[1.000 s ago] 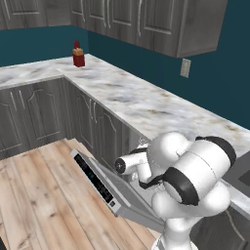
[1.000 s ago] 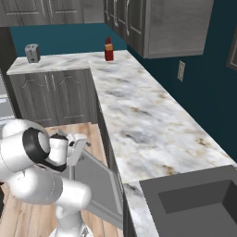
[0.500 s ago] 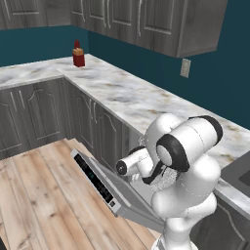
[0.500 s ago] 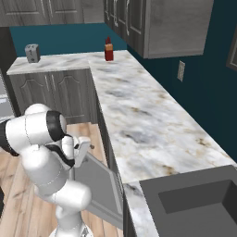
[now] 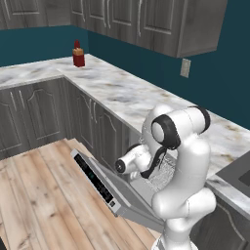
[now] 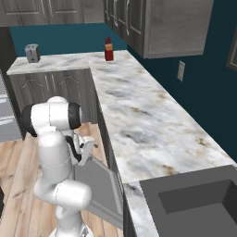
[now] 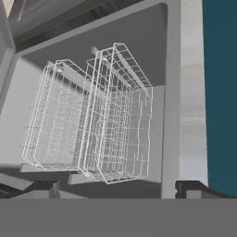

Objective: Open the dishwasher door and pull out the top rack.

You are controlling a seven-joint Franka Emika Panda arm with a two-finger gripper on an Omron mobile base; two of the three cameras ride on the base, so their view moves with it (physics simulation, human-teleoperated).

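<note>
Dishwasher door [image 5: 105, 188] hangs tilted open below the marble counter [image 6: 139, 125], its black control strip facing up, its far end cut off behind the robot's body; the top rack [image 7: 92, 134], a pale wire basket, sits ahead of the tool [image 7: 115, 190] inside the grey cavity, a second mesh basket overlapping it so their edges are hard to separate; tool tips stand wide apart, grasping nothing; both tips partly hidden by the plain grey band at the frame's lower edge.

The dishwasher cavity is left unblocked by the lowered dishwasher door [image 5: 105, 188], with the top rack [image 7: 115, 115] reachable inside.
</note>
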